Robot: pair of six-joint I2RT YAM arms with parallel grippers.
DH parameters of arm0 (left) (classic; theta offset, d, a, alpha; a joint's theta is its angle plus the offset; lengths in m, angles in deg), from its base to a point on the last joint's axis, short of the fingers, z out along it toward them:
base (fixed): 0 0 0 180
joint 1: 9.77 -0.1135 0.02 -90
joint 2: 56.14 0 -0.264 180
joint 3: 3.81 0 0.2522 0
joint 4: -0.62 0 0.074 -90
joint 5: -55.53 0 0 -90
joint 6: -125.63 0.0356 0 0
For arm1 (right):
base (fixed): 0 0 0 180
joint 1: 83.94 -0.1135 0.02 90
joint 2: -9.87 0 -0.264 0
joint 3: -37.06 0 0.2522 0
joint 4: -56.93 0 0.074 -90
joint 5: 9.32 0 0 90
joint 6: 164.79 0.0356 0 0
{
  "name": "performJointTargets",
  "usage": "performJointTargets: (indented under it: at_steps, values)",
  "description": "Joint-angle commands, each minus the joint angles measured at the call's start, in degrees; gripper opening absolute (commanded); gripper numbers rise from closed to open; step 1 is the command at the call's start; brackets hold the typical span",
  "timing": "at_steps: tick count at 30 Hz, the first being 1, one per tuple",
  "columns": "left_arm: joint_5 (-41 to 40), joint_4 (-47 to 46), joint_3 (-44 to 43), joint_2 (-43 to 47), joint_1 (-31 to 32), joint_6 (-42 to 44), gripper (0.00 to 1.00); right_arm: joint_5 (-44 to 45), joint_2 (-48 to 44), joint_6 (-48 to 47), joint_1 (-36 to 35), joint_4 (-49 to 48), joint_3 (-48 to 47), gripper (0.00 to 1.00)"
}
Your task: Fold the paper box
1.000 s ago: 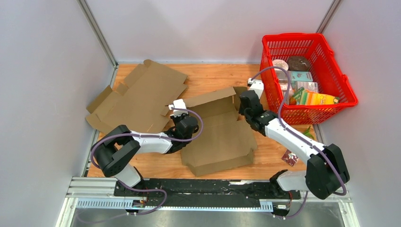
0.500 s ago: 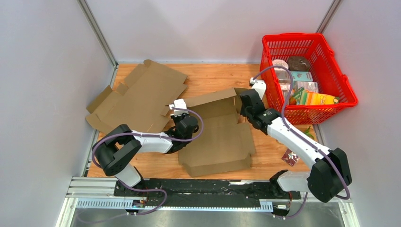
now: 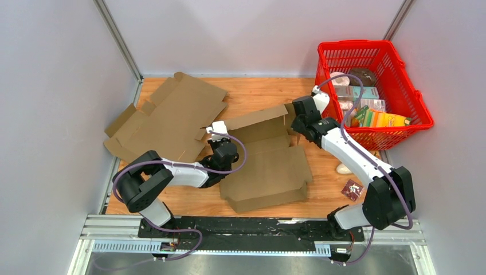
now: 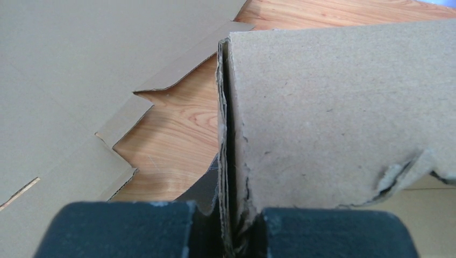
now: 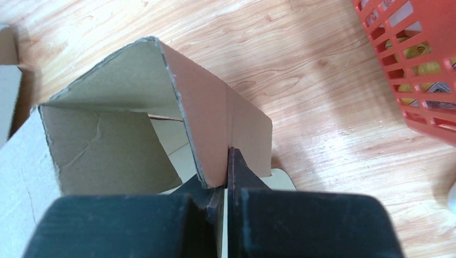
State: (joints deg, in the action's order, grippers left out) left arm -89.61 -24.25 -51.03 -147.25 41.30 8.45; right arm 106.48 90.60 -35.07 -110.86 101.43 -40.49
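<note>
While cardboard is pinched at 2 corners, I see 2 risks. Location: paper box (image 3: 266, 166) in middle of table (image 3: 258, 94), half formed, rear walls partly up. Left gripper (image 4: 228, 236) clamped tight on frayed double edge at left rear. Right gripper (image 5: 226, 207) closed almost fully on thin right-rear flap.

Risk 1: arms pulling apart could tear frayed edge or crease panel.

Risk 2: thin flap could slip from right pinch and wall would spring flat.

Red basket (image 3: 421, 117) close to right arm; wide swing might knock it.

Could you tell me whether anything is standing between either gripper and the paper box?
Nothing visible does: the left gripper is shut on the left wall of the paper box, and the right gripper is shut on its far-right flap.
</note>
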Motion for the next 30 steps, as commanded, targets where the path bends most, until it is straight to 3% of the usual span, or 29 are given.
performJointTargets:
  at_steps: [1,8,15,22,26,27,30]
  values:
    - [3.28,-2.59,0.58,-0.91,0.70,0.64,0.00,-6.37,0.04,9.74,1.78,-6.13,-0.29,0.00]
    - [2.75,-3.03,0.76,-0.91,0.70,0.64,0.00,-7.34,-4.07,10.64,0.20,-5.26,3.48,0.00]
    - [2.84,-3.38,1.37,-0.65,0.70,0.28,0.00,-12.53,-10.15,8.45,-4.19,-7.45,17.36,0.02]
    - [3.10,-3.55,2.78,0.49,0.70,0.20,0.00,-18.43,-17.60,-10.79,-4.37,-2.46,15.21,0.45]
    - [3.80,-4.70,3.57,0.58,0.70,0.72,0.00,-9.56,-22.01,-16.77,-4.02,8.43,8.61,0.53]
    - [3.89,-4.70,3.66,0.76,0.70,0.90,0.00,-7.89,-22.54,-20.61,-3.50,8.37,7.99,0.59]
    - [3.98,-4.70,3.92,1.20,0.70,1.16,0.00,-4.01,-19.92,-23.89,0.80,10.12,1.76,0.60]
